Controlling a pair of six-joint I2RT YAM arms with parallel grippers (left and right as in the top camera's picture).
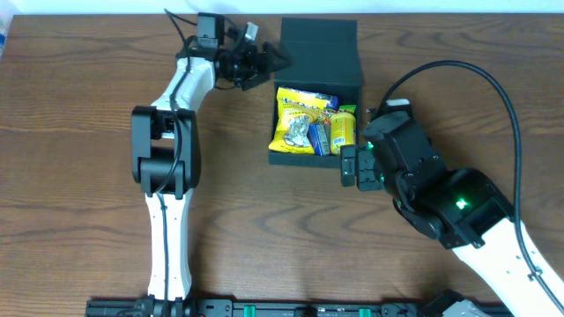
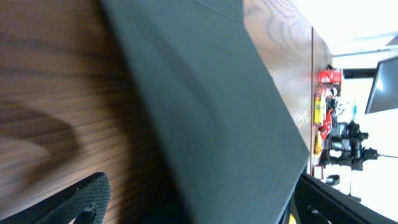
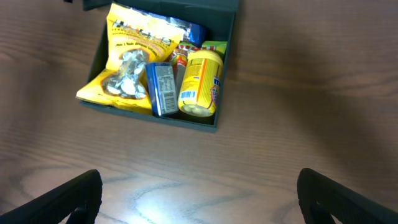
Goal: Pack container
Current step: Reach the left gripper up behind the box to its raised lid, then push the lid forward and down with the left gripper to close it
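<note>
Toward the far middle of the brown wooden worktop (image 1: 79,176), the dark green container (image 1: 300,160), open, its lid (image 1: 319,48) swung back at the far edge. Packed inside, side by side: a crinkly yellow bag (image 3: 127,56) filling the left half; a small blue packet (image 3: 161,90) just beside it; a yellow tub (image 3: 200,84) lying on its side against the right wall; a green packet (image 3: 214,46) tucked behind the tub; a sliver of something red between bag and tub, too hidden to name.

Up at the lid's left edge, the left claw (image 1: 258,63), spread wide. From the left wrist, a close, blurred slab of dark green lid running across between the two black fingers (image 2: 87,200); contact with either finger: cannot tell.

Just beside the container's near right corner, the right claw (image 1: 356,167), high over bare wood and likewise spread wide, with nothing between its fingers (image 3: 74,199) but worktop. From the right wrist, the whole container ahead of the claw and apart from it, contents in plain view.

Over the worktop at the right, a black cable (image 1: 467,70) in a broad loop.
</note>
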